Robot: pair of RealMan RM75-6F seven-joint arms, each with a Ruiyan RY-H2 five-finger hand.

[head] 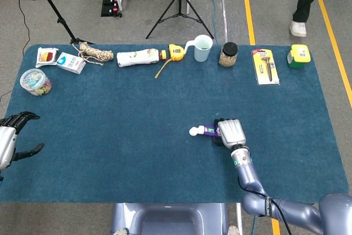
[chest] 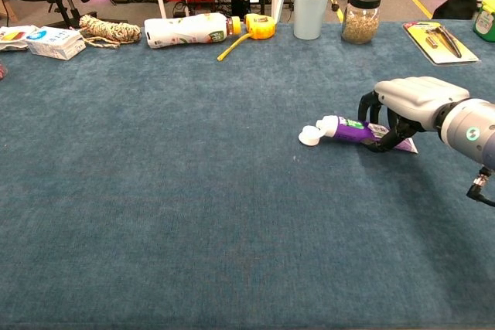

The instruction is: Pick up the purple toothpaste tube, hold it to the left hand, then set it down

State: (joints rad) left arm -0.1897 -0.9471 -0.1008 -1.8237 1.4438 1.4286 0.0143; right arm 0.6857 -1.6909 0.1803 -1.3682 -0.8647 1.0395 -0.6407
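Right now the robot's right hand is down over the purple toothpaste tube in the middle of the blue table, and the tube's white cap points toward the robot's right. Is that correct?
Not quite. The right hand is indeed down over the purple toothpaste tube on the blue table, but the white cap points toward the robot's left, away from that hand. The chest view shows it plainly, and the head view agrees.

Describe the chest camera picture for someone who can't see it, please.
A robot's right hand arches over the flat end of a purple toothpaste tube lying on a blue table, fingertips down on either side of it, white cap pointing left. Along the far edge stand a pale jug, a jar, a tape measure and a lying bottle.
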